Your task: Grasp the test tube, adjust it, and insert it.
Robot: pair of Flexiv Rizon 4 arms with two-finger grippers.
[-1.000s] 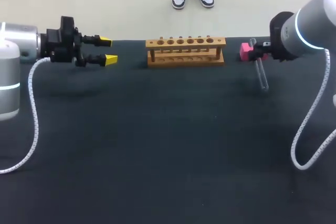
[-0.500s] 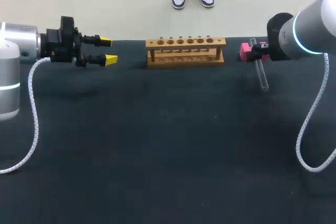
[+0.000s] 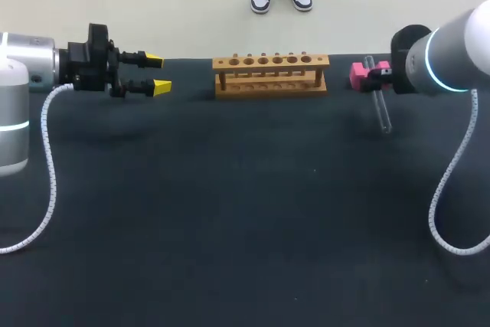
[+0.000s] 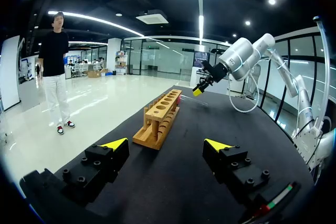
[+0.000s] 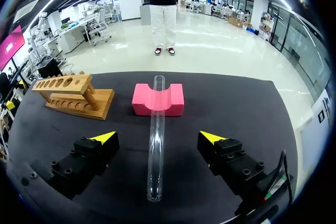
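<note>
A clear glass test tube (image 5: 155, 145) lies with its open end in the groove of a pink block (image 5: 169, 100) and its round end on the black table. My right gripper (image 5: 157, 139) hangs open over it, one yellow-tipped finger on each side, neither touching the glass. In the head view the tube (image 3: 381, 111) slants down from the pink block (image 3: 357, 74) beside my right wrist (image 3: 406, 63). A wooden rack (image 3: 270, 73) with a row of holes stands at the back middle. My left gripper (image 3: 157, 73) is held open at the far left, pointing toward the rack (image 4: 160, 119), with nothing in it.
The black table mat (image 3: 245, 212) stretches wide in front of the rack. Each arm's white coiled cable (image 3: 50, 181) hangs down at its side of the table. From the left wrist view my right arm (image 4: 236, 59) shows beyond the rack.
My right wrist has shifted slightly toward the front and turned a little above the tube. The tube, the rack and the left arm have stayed put.
</note>
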